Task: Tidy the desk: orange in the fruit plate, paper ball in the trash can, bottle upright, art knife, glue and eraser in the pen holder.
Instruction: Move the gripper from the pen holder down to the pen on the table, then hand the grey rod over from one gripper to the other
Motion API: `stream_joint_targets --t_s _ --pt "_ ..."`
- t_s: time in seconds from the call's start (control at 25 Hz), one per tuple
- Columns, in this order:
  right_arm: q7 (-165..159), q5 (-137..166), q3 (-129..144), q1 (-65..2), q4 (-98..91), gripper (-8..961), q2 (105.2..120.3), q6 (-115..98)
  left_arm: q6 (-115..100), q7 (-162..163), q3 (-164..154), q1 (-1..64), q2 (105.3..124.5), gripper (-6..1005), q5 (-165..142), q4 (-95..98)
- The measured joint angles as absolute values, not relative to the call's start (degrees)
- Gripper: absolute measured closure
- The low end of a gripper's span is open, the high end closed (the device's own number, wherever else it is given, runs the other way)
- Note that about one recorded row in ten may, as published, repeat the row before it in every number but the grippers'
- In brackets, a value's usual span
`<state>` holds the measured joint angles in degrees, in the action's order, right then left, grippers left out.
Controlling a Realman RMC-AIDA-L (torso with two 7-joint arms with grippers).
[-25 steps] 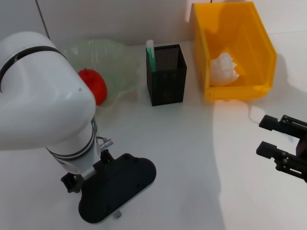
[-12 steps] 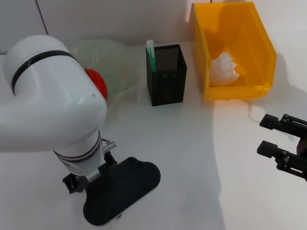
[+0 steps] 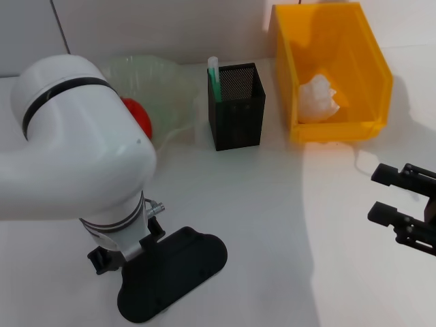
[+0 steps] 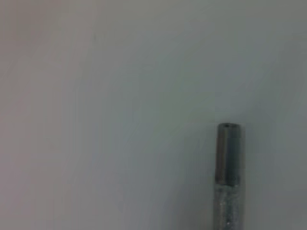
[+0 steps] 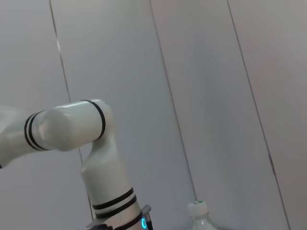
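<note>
Working low over the desk with the left claw, well in front of the pen holder.
Hiding the left claw's grip under its black housing, so cannot tell whether clenched or released; hovering with the right claw released, to the right and in front of the pen holder. Sitting left of the pen holder: orange in the fruit plate. Lying right of it: paper ball inside the trash can. Showing the left arm and the top of a bottle in the right wrist view.
</note>
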<state>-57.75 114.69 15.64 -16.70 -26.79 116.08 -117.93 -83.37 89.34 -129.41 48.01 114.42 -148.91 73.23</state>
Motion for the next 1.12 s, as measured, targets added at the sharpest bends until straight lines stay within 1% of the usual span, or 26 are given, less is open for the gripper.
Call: stream_joint_targets --t_s 0.36,0.8,0.96,1.0,1.04,1.08,1.12 --pt "-57.7 114.7 15.6 -16.4 -26.7 330 116.21 -118.1 -83.8 89.4 -129.6 48.0 114.61 846 -149.3 73.8" --pt "-57.6 114.6 12.0 -15.7 -26.8 330 116.24 -119.0 -85.6 89.3 -123.1 45.1 113.99 844 -145.5 81.9" --pt "-59.1 114.6 1.4 -14.5 -26.7 330 115.82 -118.1 -83.9 88.5 -116.3 40.9 114.06 854 -143.1 88.4" --pt "-59.9 114.6 -1.8 -13.8 -26.5 330 115.32 -117.1 -83.9 88.5 -116.3 40.9 114.06 854 -143.1 88.4" --pt "-59.9 114.6 -1.8 -13.8 -26.5 330 115.32 -117.1 -83.9 88.5 -116.3 40.9 114.06 854 -143.1 88.4" --pt "-60.1 114.6 -2.9 -13.4 -26.1 330 115.09 -116.6 -82.7 86.1 -111.4 37.9 114.72 854 -139.5 92.2" --pt "-60.3 114.6 -4.0 -13.0 -25.8 330 114.92 -116.3 -82.0 84.7 -108.6 36.5 115.41 854 -137.2 94.0"
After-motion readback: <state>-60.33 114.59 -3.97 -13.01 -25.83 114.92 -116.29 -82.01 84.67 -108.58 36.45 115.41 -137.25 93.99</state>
